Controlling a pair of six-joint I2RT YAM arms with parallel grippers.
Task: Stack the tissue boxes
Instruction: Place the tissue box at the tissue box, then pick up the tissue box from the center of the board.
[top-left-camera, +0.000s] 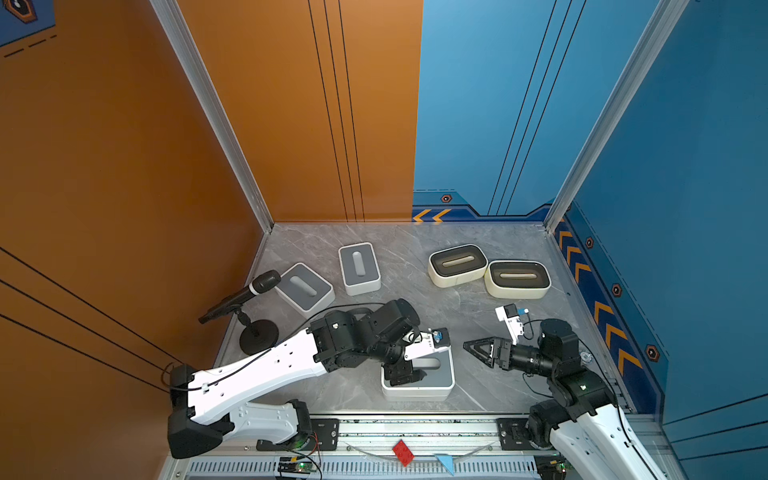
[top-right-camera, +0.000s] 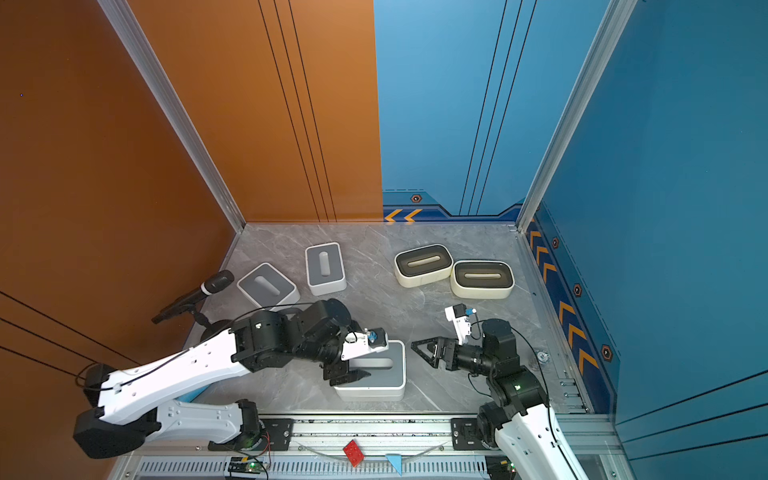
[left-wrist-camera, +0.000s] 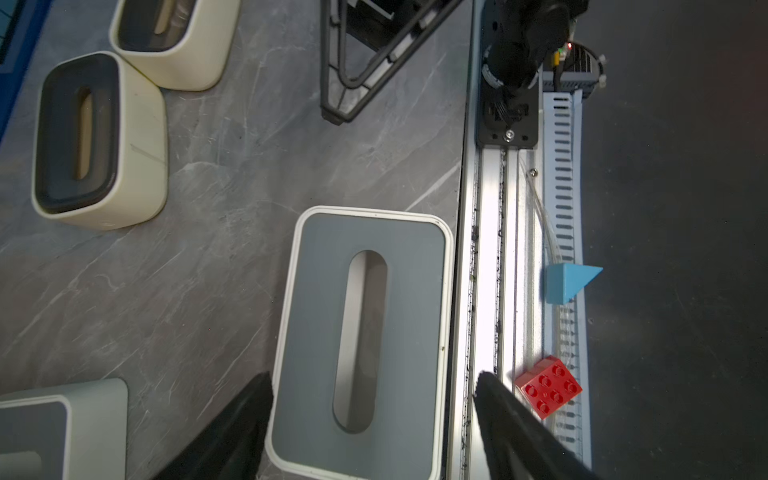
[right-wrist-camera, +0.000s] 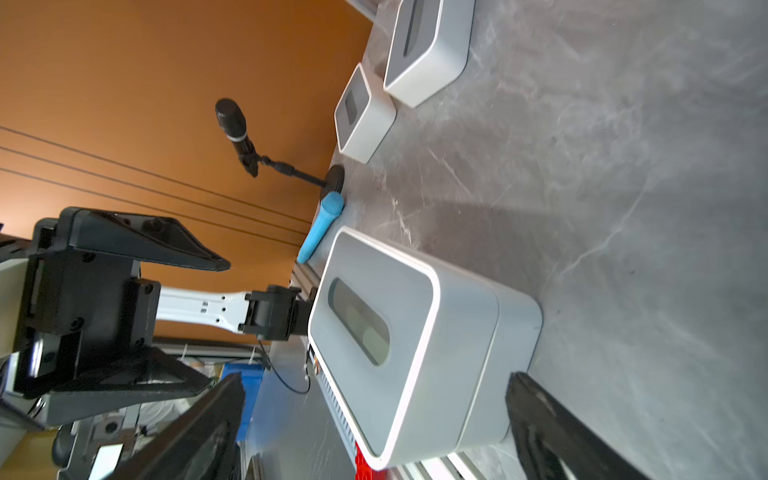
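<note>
- White rectangular tissue box (top-left-camera: 432, 380) with grey slotted lid sits on another box on the grey marbled table (top-left-camera: 478, 395).
- Left gripper (left-wrist-camera: 372, 380) hovers above this box, jaws spread, holding nothing.
- Right gripper (top-left-camera: 473, 353) hangs just beside it, jaws wide, empty.

In a top view: rounded box (top-left-camera: 457, 265) right of centre, touching second rounded box (top-left-camera: 518, 279) on its right; angular box (top-left-camera: 359, 268) left of centre; corner box (top-left-camera: 304, 292) at its lower left; microphone (top-left-camera: 266, 282) further left; near box (top-left-camera: 444, 374) lower centre, resting on a lower box (right-wrist-camera: 519, 328)
</note>
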